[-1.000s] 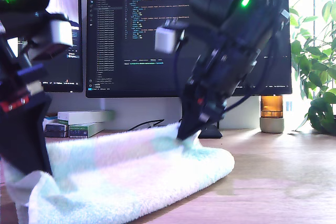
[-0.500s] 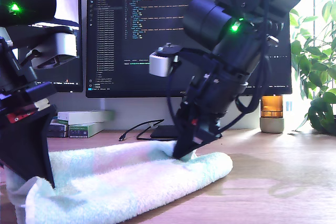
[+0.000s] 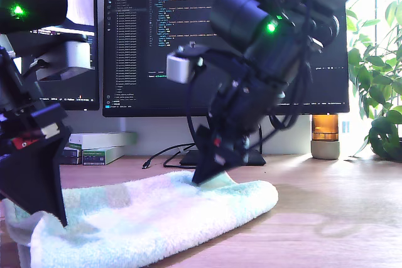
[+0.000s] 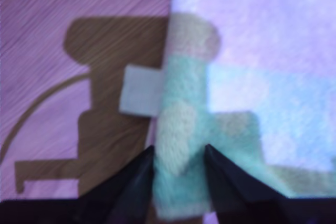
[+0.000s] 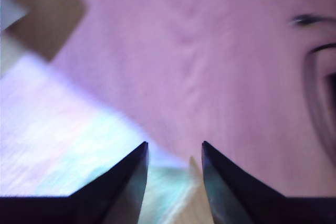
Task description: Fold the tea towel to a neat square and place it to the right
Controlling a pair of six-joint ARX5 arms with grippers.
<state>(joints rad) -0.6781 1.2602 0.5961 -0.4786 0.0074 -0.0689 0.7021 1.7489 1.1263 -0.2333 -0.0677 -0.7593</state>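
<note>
Both pincers pinch the tea towel (image 3: 157, 211) on the desk (image 3: 326, 218): first pincer (image 4: 178, 166) grips an edge, second pincer (image 5: 173, 161) a corner, probably so they can fold it together.

Counter (image 3: 339, 218): bare wood on the exterior view's right, from the tea towel (image 3: 157, 211) out toward the picture's edge — free passage there. Rear edge obstructed: monitor (image 3: 188, 42), cable (image 3: 166, 154), amber jar (image 3: 325, 136) and plant (image 3: 380, 92) at the exterior view's far right. Stacked boxes (image 3: 94, 145) stand behind the towel at the exterior view's left. Both arms occupy the space over the towel — no clear room between them and the cloth.
</note>
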